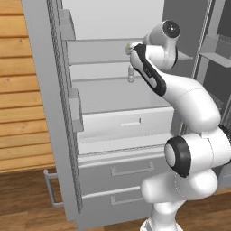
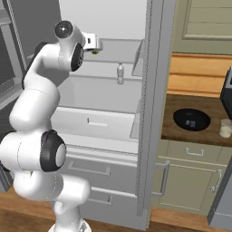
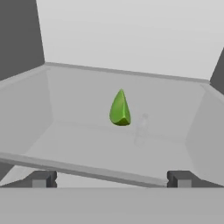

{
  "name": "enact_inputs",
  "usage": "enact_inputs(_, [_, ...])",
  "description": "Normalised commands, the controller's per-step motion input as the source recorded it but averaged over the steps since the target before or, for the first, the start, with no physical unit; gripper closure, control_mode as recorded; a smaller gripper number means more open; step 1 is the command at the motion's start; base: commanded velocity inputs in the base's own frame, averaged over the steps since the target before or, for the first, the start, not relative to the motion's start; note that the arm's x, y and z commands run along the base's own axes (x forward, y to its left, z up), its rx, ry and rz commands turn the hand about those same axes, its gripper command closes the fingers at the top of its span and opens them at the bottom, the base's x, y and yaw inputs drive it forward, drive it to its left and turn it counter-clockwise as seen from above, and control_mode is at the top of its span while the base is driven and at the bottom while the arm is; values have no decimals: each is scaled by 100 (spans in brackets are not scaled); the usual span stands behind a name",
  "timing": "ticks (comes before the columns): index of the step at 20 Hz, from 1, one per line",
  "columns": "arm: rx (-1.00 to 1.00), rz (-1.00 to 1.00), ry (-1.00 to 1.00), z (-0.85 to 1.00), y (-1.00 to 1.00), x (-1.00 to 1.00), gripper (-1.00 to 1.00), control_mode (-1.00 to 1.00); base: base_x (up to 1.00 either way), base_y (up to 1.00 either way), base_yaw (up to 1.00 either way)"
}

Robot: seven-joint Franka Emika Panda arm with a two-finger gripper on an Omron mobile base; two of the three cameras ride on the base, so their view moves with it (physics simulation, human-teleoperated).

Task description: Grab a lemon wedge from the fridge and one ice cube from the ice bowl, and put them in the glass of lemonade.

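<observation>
Hand view is looking along the gripper [image 3: 111,179] into a pale grey shelf of the fridge [image 1: 54,113]; the lemon wedge [image 3: 120,109] is sitting on that shelf, pointed end up, centred between the two dark finger tips and some way ahead of them. The jaws are standing wide apart with nothing between them, so no grasp yet. A faint, see-through outline of a small bottle [image 3: 141,129] is showing through the shelf just beside the wedge, lower down.

Left base view: both fridge doors are standing open, the arm is reaching in at upper-shelf height, and the wedge [image 1: 128,45] is peeking out as a small green speck at the hand. The bottle [image 1: 131,73] is standing upright on the shelf below.

Right base view: the wedge [image 2: 95,51] is lying just under the hand. On the wooden counter to the right of the fridge, the ice bowl [image 2: 191,119] is sitting with a pale cube visible inside, and the glass of lemonade [image 2: 225,128] is standing near it, apart from its rim.

Progress, as judged: fridge is open and the approach to the wedge is lined up; the pick itself is not yet done. Remaining: closing on the wedge, carrying it to the glass, then fetching one ice cube from the bowl and dropping it in too
</observation>
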Motion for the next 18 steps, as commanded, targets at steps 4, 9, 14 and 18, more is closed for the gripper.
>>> enact_inputs(4, [0,0,0,0,0,43,-100,-100,0,0,0])
enact_inputs(9, [0,0,0,-4,0,39,-100,-100,0,0,0])
enact_inputs(14, [0,0,0,0,-1,39,-100,-100,0,0,0])
enact_inputs(18, [0,0,0,0,-1,50,-100,-100,0,0,0])
